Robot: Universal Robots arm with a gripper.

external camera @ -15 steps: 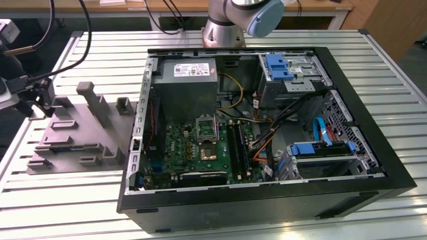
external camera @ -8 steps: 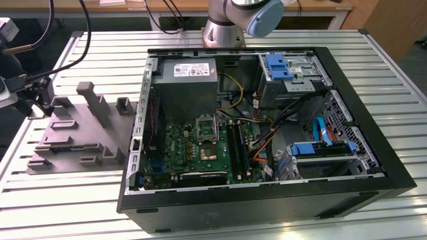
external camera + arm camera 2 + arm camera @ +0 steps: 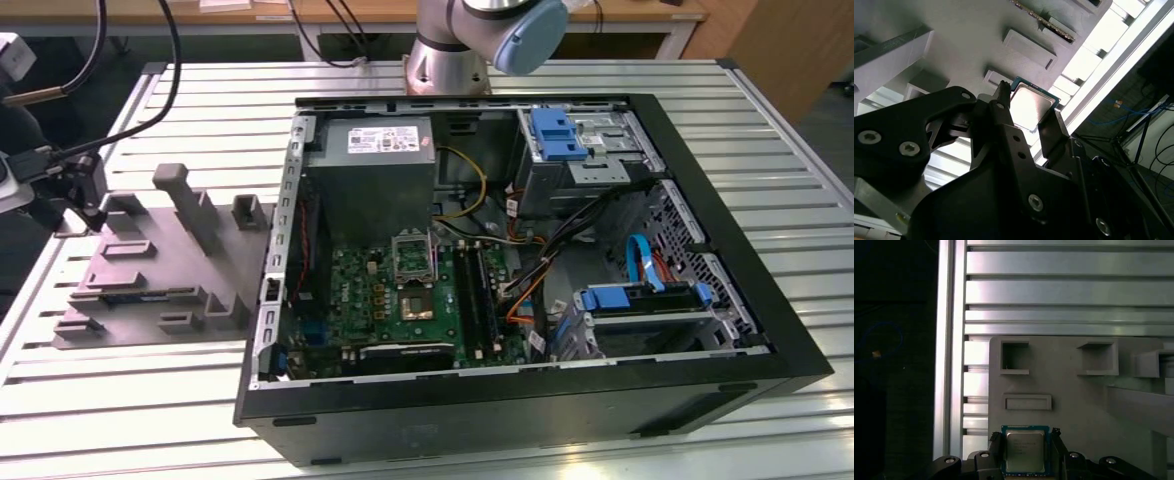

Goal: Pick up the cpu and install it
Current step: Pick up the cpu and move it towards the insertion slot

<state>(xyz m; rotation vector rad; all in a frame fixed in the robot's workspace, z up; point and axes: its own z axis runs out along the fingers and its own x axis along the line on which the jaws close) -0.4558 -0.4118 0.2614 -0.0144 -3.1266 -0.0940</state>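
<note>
My pincer point(image 3: 1025, 435) is clamped on the cpu point(image 3: 1025, 452); in both wrist views its two black fingers point(image 3: 995, 446) sit tight against opposite edges of the chip, one on each side; the chip lies squarely between the tips point(image 3: 1029, 101), its top facing the first wrist camera. The cpu point(image 3: 1030, 106) is a thin flat square; I see a pale silver-grey metal lid with a narrow green border around it, and the lid catches a bright glare in the second wrist view. It sits over the grey moulded tray point(image 3: 1079, 405), close to the tray's edge and just next to a shallow rectangular recess point(image 3: 1028, 402); I cannot tell whether it rests on the tray or is held just clear of it. Beyond the tray run the ribbed aluminium slats of the bench point(image 3: 1054, 290). In the exterior view the tray point(image 3: 147, 290) lies at the exterior view's left, beside the open black computer case point(image 3: 534, 400); inside the case lies the green board point(image 3: 400, 295) with its metal-framed socket point(image 3: 414, 255), well apart from the cpu.
</note>
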